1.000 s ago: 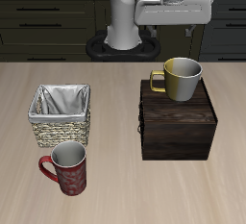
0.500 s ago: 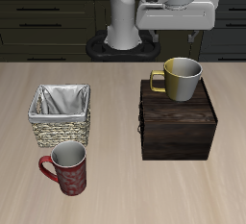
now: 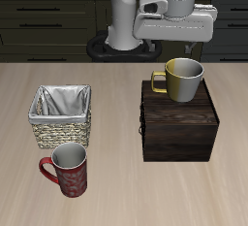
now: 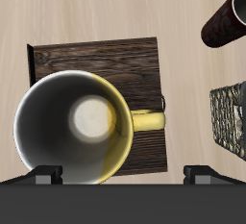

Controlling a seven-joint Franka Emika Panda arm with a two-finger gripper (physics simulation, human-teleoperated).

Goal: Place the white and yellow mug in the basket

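Observation:
The white and yellow mug [image 3: 182, 80] stands upright on top of a dark brown wooden box [image 3: 180, 131], its handle pointing toward the basket side. The wicker basket [image 3: 60, 131] with grey cloth lining sits on the table apart from the box and holds nothing. My gripper [image 3: 183, 46] hangs open just above and slightly behind the mug, touching nothing. In the wrist view the mug [image 4: 58, 98] lies ahead and off to the left, reaching past the left fingertip of the gripper [image 4: 123, 175], with the box top [image 4: 96, 55] under it and a corner of the basket [image 4: 231, 117] at the edge.
A dark red patterned mug [image 3: 70, 170] stands in front of the basket, near the table's front edge; it also shows in the wrist view [image 4: 226, 21]. The robot base and dark cabinets are at the back.
My gripper has come down and slightly forward toward the mug. The mug, box, basket and red mug have not moved.

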